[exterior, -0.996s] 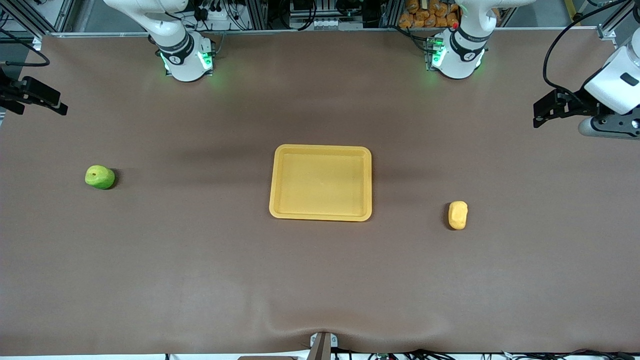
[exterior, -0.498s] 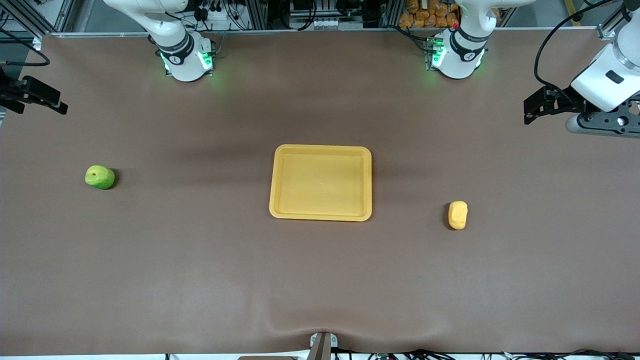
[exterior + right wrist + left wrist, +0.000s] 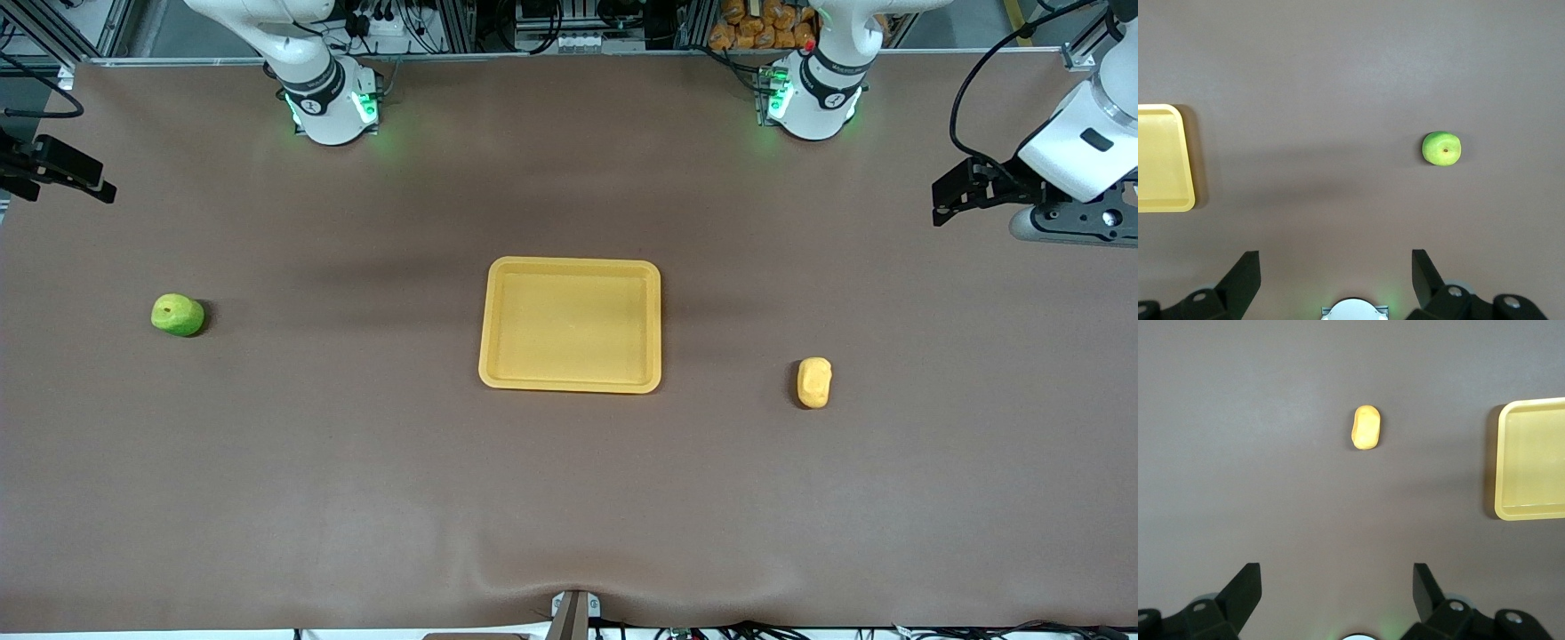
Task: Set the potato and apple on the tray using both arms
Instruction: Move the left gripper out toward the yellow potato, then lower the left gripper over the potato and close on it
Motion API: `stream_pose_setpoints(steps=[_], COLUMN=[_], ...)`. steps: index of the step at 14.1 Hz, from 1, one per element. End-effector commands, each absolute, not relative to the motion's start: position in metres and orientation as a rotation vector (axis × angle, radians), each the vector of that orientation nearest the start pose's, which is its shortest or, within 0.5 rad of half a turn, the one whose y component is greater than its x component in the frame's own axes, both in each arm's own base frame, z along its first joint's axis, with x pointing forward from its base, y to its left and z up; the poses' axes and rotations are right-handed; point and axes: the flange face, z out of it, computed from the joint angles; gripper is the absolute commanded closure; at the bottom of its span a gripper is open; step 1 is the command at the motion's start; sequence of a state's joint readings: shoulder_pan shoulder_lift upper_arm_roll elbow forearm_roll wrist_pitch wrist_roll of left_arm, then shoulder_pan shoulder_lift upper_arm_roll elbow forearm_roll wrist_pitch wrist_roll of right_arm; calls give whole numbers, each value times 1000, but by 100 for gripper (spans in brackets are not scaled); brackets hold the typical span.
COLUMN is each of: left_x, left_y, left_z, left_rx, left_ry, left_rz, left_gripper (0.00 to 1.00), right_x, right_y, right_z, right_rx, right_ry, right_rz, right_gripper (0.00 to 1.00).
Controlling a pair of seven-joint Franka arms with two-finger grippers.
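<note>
Nothing grasped: tray (image 3: 571,268) empty mid-counter.
Left end effector (image 3: 1336,590) and right end effector (image 3: 1335,267) are spread wide, high over the counter ends. Risk: apple (image 3: 178,315) rolls, lumpy potato (image 3: 813,382) slips if the pinch is off-centre.

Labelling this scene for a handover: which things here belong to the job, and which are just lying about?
Job: potato, apple, tray, left gripper and right gripper, both open over bare table.
Lying about: orange items past the table's edge.
</note>
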State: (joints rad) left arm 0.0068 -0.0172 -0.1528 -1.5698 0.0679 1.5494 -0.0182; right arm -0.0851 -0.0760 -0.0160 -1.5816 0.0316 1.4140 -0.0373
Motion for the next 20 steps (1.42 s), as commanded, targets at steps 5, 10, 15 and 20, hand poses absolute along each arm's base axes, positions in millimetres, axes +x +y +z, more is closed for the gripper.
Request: stream_pose_setpoints(steps=[5,10,15,20], left_x=[562,556,548,549], left_y=[-78,-82,-81,-83], left_z=[570,512,463,408], left_rx=[-3069,-3057,-3066,-3095], left_ry=[193,205,207,167], left_rz=[174,263,199,-11], left_gripper=[0,0,0,0], right_x=[505,506,505,507], right_y=[-51,-51,-52,-53], right_z=[653,653,653,652], right_rx=[-3106,-3106,-3106,-3109], right_ry=[95,98,100,99], right_rz=[133,130,130,128], right_gripper=[0,0,0,0])
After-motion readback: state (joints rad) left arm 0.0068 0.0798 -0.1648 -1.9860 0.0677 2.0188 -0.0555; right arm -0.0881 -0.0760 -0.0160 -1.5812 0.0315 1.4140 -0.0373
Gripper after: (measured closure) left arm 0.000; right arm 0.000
